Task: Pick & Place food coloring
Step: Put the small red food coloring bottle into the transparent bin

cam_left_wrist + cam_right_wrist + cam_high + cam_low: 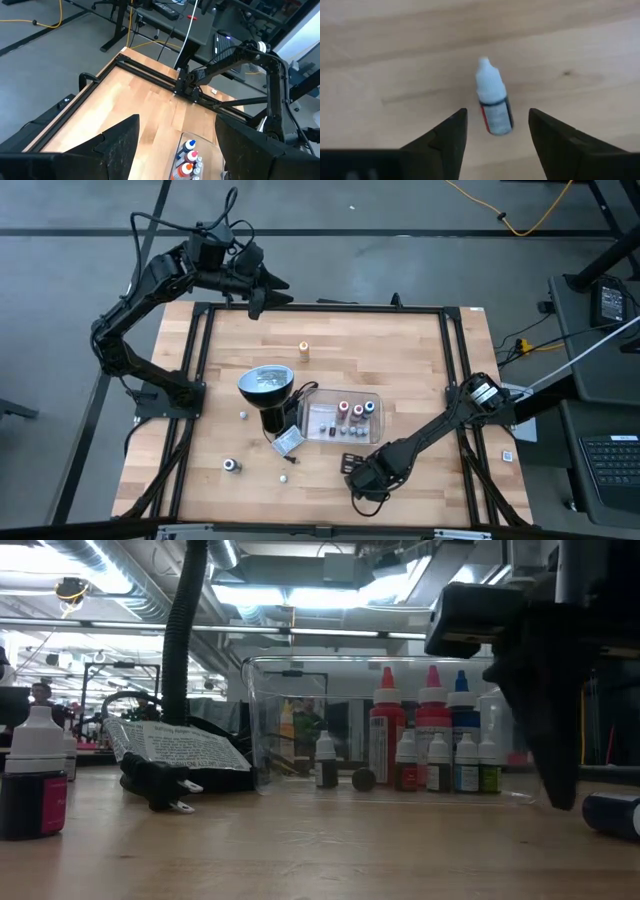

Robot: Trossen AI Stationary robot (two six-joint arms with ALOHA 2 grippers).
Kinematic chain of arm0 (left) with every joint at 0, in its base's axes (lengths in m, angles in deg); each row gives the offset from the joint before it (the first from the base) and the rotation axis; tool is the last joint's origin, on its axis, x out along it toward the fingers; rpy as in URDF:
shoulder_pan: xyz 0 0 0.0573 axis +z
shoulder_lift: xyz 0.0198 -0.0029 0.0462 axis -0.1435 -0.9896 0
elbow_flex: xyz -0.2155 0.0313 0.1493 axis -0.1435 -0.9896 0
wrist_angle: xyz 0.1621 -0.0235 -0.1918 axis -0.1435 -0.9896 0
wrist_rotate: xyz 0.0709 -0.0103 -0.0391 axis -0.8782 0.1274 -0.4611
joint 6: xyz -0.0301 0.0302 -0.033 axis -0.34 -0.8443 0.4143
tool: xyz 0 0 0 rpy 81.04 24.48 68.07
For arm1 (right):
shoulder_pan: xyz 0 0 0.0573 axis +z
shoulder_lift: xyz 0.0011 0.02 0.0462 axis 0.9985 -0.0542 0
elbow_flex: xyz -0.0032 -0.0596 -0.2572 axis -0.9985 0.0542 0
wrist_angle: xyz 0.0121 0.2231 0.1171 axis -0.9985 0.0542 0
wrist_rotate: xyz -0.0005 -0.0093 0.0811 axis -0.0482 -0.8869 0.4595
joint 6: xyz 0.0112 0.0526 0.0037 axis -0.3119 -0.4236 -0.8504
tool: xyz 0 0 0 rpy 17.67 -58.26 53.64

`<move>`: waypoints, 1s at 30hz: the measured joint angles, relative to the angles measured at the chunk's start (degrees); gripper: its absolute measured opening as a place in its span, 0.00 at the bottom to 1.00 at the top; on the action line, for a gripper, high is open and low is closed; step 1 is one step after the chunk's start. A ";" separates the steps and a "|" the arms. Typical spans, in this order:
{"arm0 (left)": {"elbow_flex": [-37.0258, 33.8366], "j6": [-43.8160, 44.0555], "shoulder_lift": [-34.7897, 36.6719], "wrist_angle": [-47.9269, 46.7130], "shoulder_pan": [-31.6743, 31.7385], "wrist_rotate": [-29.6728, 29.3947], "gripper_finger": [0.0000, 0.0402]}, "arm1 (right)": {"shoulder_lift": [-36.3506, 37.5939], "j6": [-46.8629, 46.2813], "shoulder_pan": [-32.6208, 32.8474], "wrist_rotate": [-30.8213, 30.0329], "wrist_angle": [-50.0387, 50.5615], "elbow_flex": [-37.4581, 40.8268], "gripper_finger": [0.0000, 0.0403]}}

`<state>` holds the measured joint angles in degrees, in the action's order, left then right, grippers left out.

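A tiny food coloring bottle (493,100) with a white cap and a dark-banded label lies on its side on the wood. My right gripper (497,114) is open near the table's near edge (358,478), one finger on each side of the bottle, apart from it. The low view shows that bottle (612,812) on the table just beside the dark gripper (550,740). Several more bottles stand upright in the clear tray (378,396). My left gripper (262,288) is open, high over the table's far left corner.
A black lamp with a silvery head (265,382) stands left of the tray, a printed tag and plug (288,441) beside it. Loose bottles stand on the wood: an orange one (303,351), small ones (231,465) (243,415) (283,477). A dark frame (320,307) edges the table.
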<state>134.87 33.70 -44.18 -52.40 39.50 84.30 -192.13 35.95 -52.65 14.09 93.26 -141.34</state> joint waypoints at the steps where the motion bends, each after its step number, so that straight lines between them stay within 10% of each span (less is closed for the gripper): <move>1: 0.00 0.00 0.00 0.00 -0.01 0.00 0.63 | 0.00 -0.63 0.07 1.00 -0.14 0.00 0.52; 30: 0.00 0.55 0.00 -1.26 -0.01 0.00 0.63 | -2.21 -2.17 0.85 4.52 -3.46 -0.26 0.49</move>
<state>134.87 34.25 -44.18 -53.66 39.49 84.30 -194.35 33.78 -51.80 18.61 89.80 -141.60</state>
